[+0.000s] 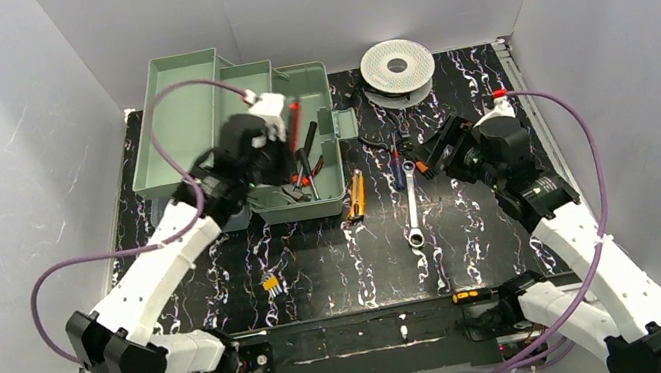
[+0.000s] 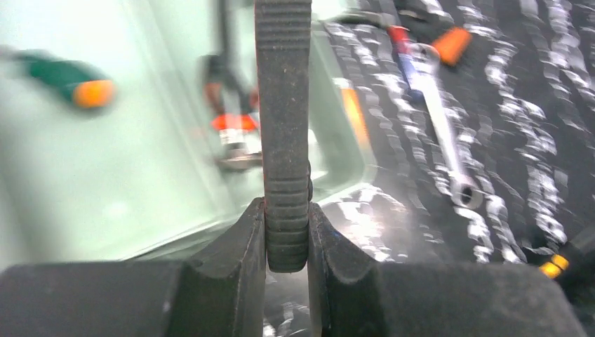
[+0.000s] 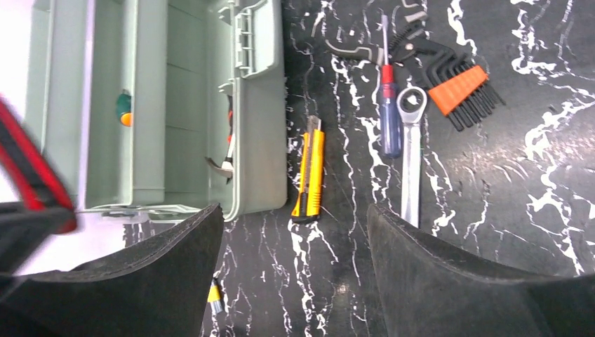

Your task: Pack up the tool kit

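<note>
Sitting open, pale green toolbox (image 1: 305, 208) — red-handled tool (image 3: 229, 140), green screwdriver (image 3: 124, 110) inside

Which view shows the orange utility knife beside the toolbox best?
Right wrist: the utility knife lies whole and sharp beside the toolbox. Top external shows it small, next to the box. Left wrist gives only a blurred orange streak, possibly it.

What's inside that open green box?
In the green toolbox lie a green-and-orange handle and a red-and-black tool. The left gripper, shut on a dark ribbed handle, covers part of the floor.
</note>
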You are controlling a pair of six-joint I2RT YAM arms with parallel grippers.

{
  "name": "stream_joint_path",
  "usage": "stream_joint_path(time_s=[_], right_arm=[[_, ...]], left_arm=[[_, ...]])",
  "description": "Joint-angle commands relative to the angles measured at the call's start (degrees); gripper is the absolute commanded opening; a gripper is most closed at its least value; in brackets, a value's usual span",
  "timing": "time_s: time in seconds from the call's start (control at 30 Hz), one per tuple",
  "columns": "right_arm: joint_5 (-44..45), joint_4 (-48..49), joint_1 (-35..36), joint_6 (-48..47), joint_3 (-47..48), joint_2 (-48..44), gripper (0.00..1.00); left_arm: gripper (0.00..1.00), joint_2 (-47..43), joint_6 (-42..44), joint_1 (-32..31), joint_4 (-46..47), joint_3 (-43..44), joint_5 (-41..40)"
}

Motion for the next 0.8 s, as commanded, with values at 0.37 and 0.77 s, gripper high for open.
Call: stream_joint_path(time_s=[0.37,0.77], right_arm=[[1.6,-3.96,0.01,-7.13,1.03,0.77,0.81],[12.99,-24.08,0.02,3.52,3.55,9.34,0.81]], left_arm=[[0.01,5.02,16.3,20.37,-15.23,14.76,-31.3],[0.51,10.59,13.34,25.73,-16.51,14.53,-21.93]])
